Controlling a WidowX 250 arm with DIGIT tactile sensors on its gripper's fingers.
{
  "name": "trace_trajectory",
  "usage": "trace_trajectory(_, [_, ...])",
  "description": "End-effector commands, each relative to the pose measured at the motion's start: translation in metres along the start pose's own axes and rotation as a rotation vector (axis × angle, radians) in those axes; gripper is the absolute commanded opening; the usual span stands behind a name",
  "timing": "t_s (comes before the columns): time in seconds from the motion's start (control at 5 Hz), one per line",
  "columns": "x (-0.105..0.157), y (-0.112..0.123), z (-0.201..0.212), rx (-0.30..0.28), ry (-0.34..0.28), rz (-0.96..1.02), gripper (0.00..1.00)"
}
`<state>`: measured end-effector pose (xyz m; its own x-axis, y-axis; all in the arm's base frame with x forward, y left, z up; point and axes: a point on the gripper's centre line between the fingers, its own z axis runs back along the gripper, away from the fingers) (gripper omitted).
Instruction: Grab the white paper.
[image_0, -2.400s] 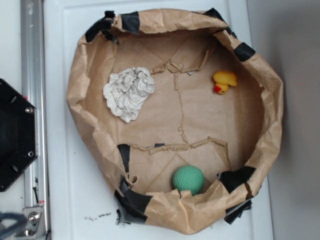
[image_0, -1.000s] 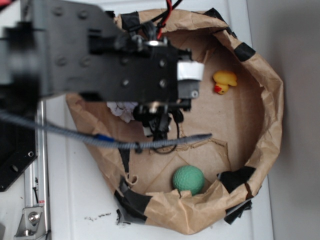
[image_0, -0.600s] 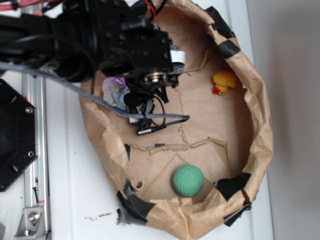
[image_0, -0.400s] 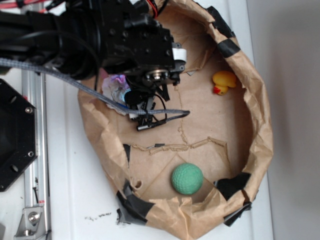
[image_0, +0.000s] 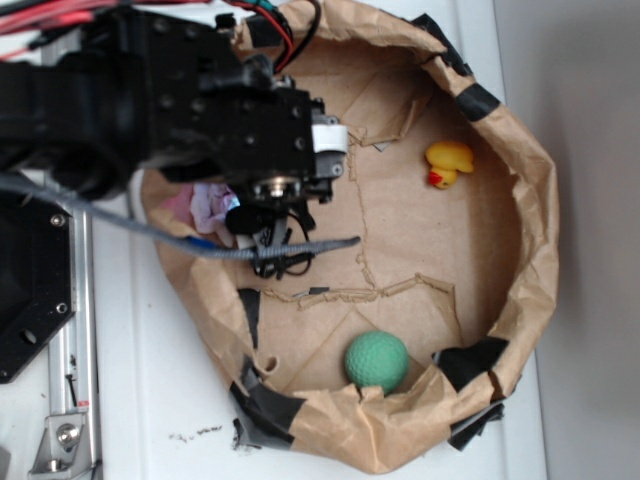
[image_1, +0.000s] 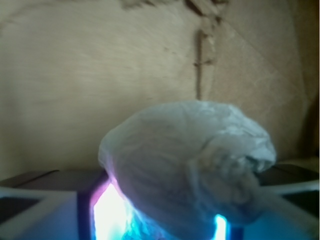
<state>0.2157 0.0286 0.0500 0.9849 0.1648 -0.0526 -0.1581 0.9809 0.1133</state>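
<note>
Black and bulky, the gripper (image_0: 245, 215) hangs over the left side of the brown paper bag (image_0: 545, 250), with the white paper (image_1: 190, 165) wedged right between its fingers; the claw looks clamped on the wad, which fills the wrist view just ahead of the lit pads. From outside only a pinkish-lit scrap of it shows at the claw's left. Farther right sits a yellow duck (image_0: 448, 163); a green ball (image_0: 377, 360) lies near the bottom wall.
</note>
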Motion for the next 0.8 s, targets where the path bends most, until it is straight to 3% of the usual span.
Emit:
trace_trajectory(0.0, [0.033, -0.012, 0.117, -0.057, -0.377, 0.101, 0.0])
trace_trajectory(0.2, [0.028, -0.008, 0.138, -0.103, -0.336, 0.091, 0.0])
trace_trajectory(0.4, [0.024, -0.016, 0.129, -0.184, -0.326, 0.09, 0.0])
trace_trajectory(0.6, [0.019, -0.025, 0.124, -0.194, -0.305, 0.081, 0.0])
